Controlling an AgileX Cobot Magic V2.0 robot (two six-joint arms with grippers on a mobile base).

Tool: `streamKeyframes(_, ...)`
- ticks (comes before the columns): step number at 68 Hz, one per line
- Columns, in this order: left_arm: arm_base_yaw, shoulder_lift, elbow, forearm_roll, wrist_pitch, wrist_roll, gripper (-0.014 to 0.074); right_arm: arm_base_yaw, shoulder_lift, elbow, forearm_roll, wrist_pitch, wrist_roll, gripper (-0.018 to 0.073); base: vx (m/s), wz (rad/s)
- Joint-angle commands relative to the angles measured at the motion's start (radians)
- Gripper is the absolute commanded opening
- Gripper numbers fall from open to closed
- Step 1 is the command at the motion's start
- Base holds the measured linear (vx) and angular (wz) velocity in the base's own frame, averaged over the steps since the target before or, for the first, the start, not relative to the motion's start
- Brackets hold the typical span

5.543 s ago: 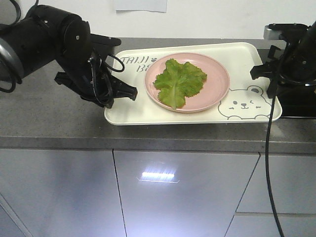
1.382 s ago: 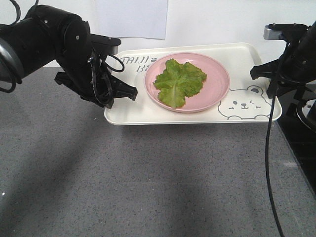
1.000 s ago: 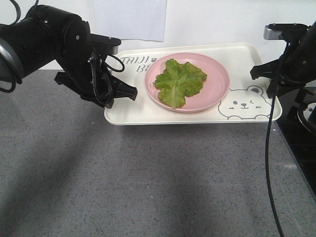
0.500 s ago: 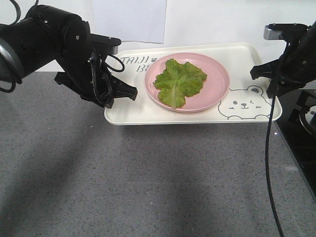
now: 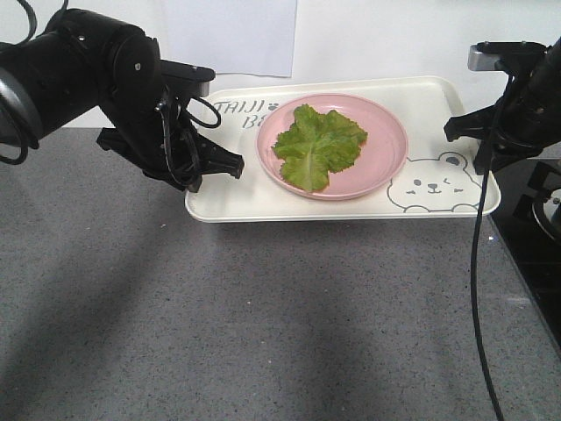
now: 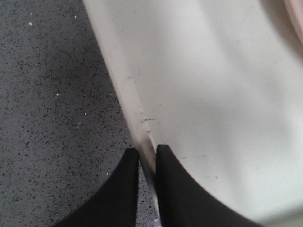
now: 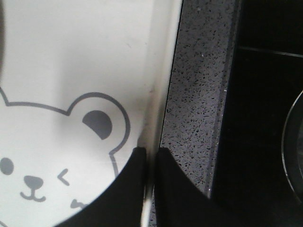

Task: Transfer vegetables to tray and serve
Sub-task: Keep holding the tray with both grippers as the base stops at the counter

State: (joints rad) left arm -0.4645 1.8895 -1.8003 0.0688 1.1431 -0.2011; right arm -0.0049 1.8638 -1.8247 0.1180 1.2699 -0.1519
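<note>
The left claw (image 6: 147,163) is pinching the rim of the cream tray (image 5: 438,96) at 9 o'clock, the right claw (image 7: 150,161) its rim at 3 o'clock. The lettuce leaf (image 5: 317,145) is lying on the pink plate (image 5: 386,132) at the tray's centre. Both arms should be keeping level and matched, lest the plate slide while travelling over the grey worktop (image 5: 263,324).

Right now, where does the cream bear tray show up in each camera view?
Front view: tray spans the middle, carrying the pink plate.
Left wrist view: tray fills the upper right; left pincer clamps its rim.
Right wrist view: tray fills the left; right pincer clamps its rim.
Shared landmark: the speckled grey counter.
</note>
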Motion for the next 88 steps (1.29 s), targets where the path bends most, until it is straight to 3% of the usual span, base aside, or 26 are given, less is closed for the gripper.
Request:
streamKeyframes(1, -0.023, -0.067, -0.041, -0.069, -0.086, 0.025, -0.0006, 0.014, -0.057, -0.026, 0.075, 0.01, -0.029, -0.001, 0.0, 0.0)
streamKeyframes(88, -0.023, -0.067, -0.041, -0.069, -0.086, 0.025, -0.0006, 0.014, -0.057, -0.026, 0.075, 0.01, -0.029, -0.001, 0.0, 0.0)
